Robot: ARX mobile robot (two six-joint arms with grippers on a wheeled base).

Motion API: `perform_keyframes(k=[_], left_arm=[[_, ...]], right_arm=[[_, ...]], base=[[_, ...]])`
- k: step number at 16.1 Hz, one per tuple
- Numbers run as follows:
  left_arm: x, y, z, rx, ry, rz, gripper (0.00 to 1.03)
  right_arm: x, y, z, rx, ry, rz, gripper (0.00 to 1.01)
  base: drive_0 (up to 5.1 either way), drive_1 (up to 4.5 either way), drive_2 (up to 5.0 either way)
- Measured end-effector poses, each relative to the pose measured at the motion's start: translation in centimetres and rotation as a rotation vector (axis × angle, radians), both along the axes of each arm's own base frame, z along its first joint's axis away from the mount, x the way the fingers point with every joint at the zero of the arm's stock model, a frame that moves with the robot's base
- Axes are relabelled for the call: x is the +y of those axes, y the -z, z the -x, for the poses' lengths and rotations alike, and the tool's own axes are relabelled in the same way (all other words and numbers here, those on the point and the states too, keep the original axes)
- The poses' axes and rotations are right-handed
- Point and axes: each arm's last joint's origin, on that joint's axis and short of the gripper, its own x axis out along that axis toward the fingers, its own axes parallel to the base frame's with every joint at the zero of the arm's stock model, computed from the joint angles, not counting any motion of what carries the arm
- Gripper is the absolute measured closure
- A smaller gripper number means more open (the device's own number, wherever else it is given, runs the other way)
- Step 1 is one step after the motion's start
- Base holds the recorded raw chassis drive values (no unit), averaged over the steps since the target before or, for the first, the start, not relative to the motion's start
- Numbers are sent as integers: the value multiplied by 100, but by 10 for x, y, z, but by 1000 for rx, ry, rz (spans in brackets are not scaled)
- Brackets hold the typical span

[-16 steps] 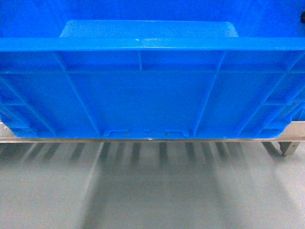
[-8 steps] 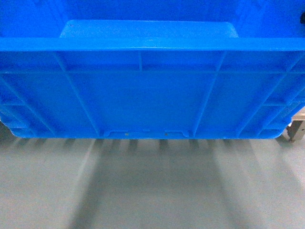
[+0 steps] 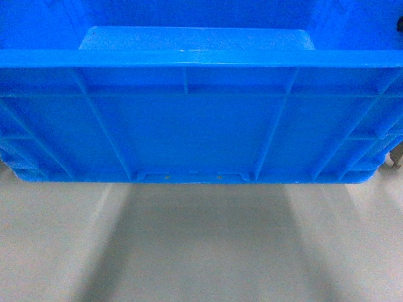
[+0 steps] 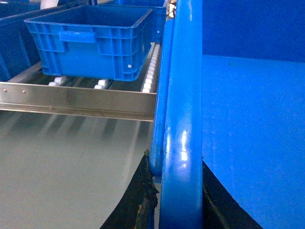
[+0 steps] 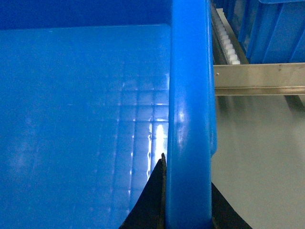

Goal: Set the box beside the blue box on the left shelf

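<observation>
— Across the head view: box [image 3: 189,119], bright blue, ribbed near wall filling the upper half, thick rim on top, smooth inside beyond. Below it only grey floor [image 3: 201,251].

— Held how?

— By 2 claws, 1 per side rim. Left claw [image 4: 178,200]: dark fingers [image 4: 136,200] on either side of the left rim, clamped on the box. Right claw [image 5: 186,205]: black fingers [image 5: 152,200] pinching the right rim the same way, closed on the box.

— And the shelf?

— Ahead in the left wrist view: shelf [image 4: 76,100], steel front rail, rows of white rollers [image 4: 150,76] behind. Sitting on those rollers, a second blue crate [image 4: 90,40], ribbed, open-topped, just left of the held box's rim. Held box out in front of the rail, above the floor. In the right wrist view, more rail and rollers, plus another blue crate [image 5: 276,31] to the right. Whether the box's far end touches the rollers: cannot tell.
</observation>
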Motion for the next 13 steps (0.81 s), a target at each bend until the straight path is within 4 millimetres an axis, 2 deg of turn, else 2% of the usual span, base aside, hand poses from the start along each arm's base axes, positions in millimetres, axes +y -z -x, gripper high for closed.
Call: perform_keyframes(k=[11, 13], left_arm=[[0, -1, 0, -6, 0, 1, 89], [0, -1, 0, -2, 0, 0, 89]], right_arm=[[0, -1, 0, -4, 1, 0, 94], [0, -1, 0, -3, 1, 0, 94]], base=[[0, 0, 0], [2, 402, -398]])
